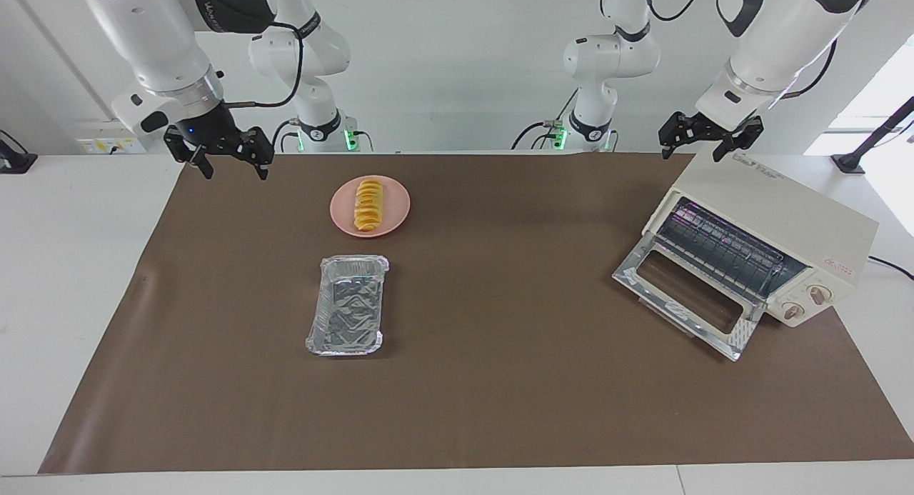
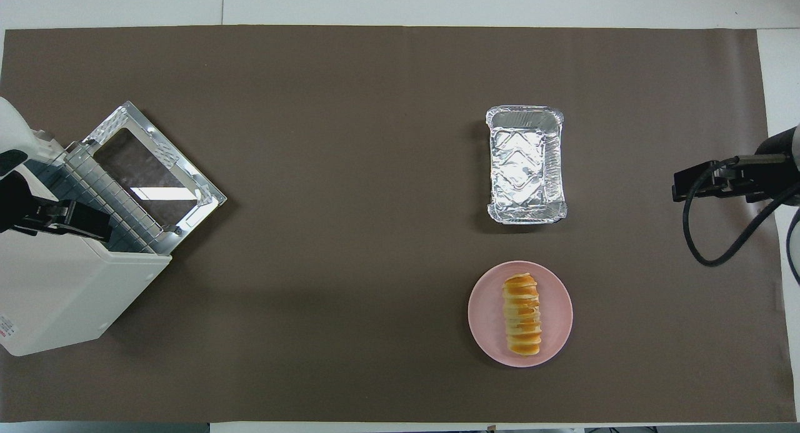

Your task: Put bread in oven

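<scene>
The bread (image 1: 368, 206) sits on the pink plate (image 1: 397, 211), well apart from both grippers. The right gripper (image 1: 227, 165) hangs open and empty over the mat's edge; the left gripper (image 1: 707, 141), also open and empty, is above the oven (image 1: 778, 216).

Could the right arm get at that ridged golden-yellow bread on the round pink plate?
Probably yes: the ridged golden-yellow bread lies uncovered on the round pink plate, nothing stands between it and the open right gripper, which hangs above the brown mat's edge.

The oven (image 1: 757, 248) door lies dropped open, its mouth unblocked above the wire rack (image 1: 721, 251). Bare brown mat (image 1: 514, 323) runs between it and the pink plate (image 1: 397, 211); only the foil tray (image 1: 348, 306) stands beside the plate, farther from the robots
</scene>
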{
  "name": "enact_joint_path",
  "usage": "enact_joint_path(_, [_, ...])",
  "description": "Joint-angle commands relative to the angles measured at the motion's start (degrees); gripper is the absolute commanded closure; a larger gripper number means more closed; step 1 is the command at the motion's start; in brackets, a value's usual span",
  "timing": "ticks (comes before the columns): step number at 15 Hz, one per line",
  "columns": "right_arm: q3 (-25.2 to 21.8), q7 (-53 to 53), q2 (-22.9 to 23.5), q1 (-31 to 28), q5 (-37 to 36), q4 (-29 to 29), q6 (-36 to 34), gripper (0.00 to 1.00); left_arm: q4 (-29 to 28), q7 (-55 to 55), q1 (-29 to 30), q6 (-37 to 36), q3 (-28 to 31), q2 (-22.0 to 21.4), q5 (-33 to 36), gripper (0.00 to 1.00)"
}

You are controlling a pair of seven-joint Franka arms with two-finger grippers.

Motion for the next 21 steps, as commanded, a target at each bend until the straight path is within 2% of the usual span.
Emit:
enact_joint_path(1, [0.47, 0.13, 0.05, -0.94, 1.12, 0.67, -1.02, 0.0, -0.12, -0.17, 0.2, -0.93, 0.1, -0.89, -0.38, 0.0])
enact_joint_path(5, [0.74, -0.57, -1.35, -0.33, 1.12, -1.69, -1.03, 0.0, -0.12, -0.17, 0.2, -0.93, 0.1, -0.89, -0.38, 0.0])
enact_joint_path(8, [1.26, -0.3, -3.81, 0.11, 2.6, -7.3, 0.37, 0.0, -0.12, -0.17, 0.2, -0.93, 0.1, -0.89, -0.38, 0.0])
enact_joint_path(10, [1.27, 0.74, -7.32, 3.44, 2.79, -15.46, 4.66, 0.0, -0.12, -0.17, 0.2, -0.93, 0.1, -0.89, -0.38, 0.0])
enact_joint_path(12, [1.53, 6.17, -9.26, 5.64, 3.14, -22.06, 8.37, 0.0, -0.12, -0.17, 0.2, -0.93, 0.1, -0.89, -0.38, 0.0])
enact_joint_path(14, [1.53, 7.43, -9.53, 9.24, 5.41, -26.38, 10.47, 0.0, -0.12, -0.17, 0.2, -0.93, 0.1, -0.89, -0.38, 0.0])
enact_joint_path(21, [1.62, 11.21, -9.01, 13.73, 9.19, -41.84, 28.48, 0.0, -0.12, -0.17, 0.2, -0.93, 0.1, -0.89, -0.38, 0.0])
